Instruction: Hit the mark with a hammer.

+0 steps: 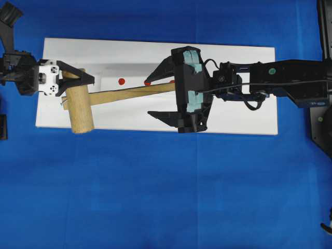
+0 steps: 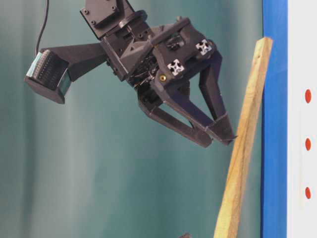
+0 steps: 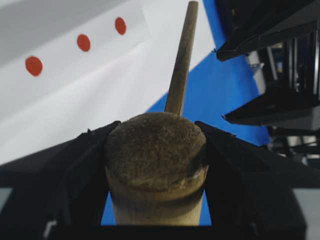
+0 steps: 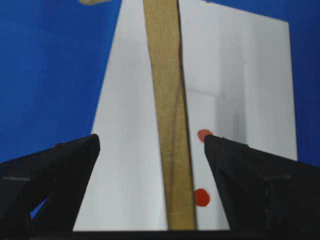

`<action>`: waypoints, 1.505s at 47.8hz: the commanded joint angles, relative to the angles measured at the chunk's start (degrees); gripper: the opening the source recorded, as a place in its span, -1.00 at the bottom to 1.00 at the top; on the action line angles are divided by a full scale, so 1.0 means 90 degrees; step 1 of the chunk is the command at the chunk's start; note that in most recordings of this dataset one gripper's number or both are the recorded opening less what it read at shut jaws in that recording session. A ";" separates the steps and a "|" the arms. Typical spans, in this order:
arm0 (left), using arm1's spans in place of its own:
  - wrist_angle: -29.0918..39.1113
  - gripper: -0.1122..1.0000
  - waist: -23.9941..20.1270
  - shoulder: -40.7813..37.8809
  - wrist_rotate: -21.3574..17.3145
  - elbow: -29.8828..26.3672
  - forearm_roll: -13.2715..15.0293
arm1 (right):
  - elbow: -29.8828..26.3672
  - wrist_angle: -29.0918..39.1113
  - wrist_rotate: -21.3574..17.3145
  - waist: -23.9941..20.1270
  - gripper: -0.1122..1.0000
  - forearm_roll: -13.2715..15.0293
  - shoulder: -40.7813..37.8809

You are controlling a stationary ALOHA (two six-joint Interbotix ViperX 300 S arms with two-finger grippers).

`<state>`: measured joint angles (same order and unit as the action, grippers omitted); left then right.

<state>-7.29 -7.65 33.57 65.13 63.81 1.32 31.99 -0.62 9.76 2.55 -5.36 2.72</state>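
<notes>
mark (image 1: 147, 82): overhead, half hidden under the right gripper (image 1: 153, 97) finger; third dot almost fully covered
hammer (image 1: 83, 106): handle end hidden under right gripper body overhead; head cut off by bottom edge in table-level view
left gripper (image 3: 155, 165): fingertips closed on hammer head in left wrist view
white block (image 2: 302, 59): only an edge strip visible at table level

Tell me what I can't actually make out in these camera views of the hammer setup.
- Overhead view: the right gripper covers the third red dot and partly hides the mark.
- Table-level view: the hammer is cut off by the bottom edge, so its head and the left gripper are unseen.
- Left wrist view: the left gripper is shut on the hammer's head; the underside is hidden.
- Right wrist view: the handle hides part of the white block.
</notes>
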 commanded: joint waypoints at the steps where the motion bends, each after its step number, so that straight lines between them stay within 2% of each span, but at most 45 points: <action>1: -0.0039 0.02 0.0078 0.0127 0.0068 -0.0088 -0.0020 | -0.0205 -0.0068 0.0000 -0.0020 0.77 0.0137 0.0029; 22: -0.0049 0.02 0.0303 0.0146 0.0117 -0.0205 -0.0020 | -0.0479 -0.0068 0.0000 -0.0020 0.76 0.0342 -0.0566; 28: -0.0068 0.02 0.0313 0.0146 0.0127 -0.0215 -0.0020 | -0.0479 -0.0059 0.0010 -0.0020 0.66 0.0400 -0.0566; 31: -0.0059 0.02 0.0303 0.0137 0.0117 -0.0234 -0.0020 | -0.0479 -0.0049 0.0010 -0.0020 0.49 0.0410 -0.0566; 39: -0.0068 0.02 0.0303 0.0059 0.0059 -0.0303 -0.0020 | -0.0459 -0.0068 0.0020 -0.0049 -0.39 0.0410 -0.0576; 43: -0.0068 0.02 0.0303 0.0010 0.0049 -0.0342 -0.0020 | -0.0449 -0.0068 0.0010 -0.0088 -0.65 0.0410 -0.0566; 66: -0.0068 0.04 0.0264 0.0127 -0.0029 -0.0459 -0.0049 | -0.0430 -0.0049 -0.0010 -0.0176 -0.64 0.0410 -0.0566; 68: -0.0068 0.18 0.0264 0.0107 -0.0029 -0.0469 -0.0049 | -0.0430 -0.0049 -0.0010 -0.0176 -0.64 0.0410 -0.0566; 72: -0.0068 0.58 0.0264 0.0088 -0.0020 -0.0479 -0.0049 | -0.0430 -0.0049 -0.0010 -0.0176 -0.64 0.0400 -0.0566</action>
<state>-7.29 -5.01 34.10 64.95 61.44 1.05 29.09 -0.62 9.58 1.49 -1.76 -3.16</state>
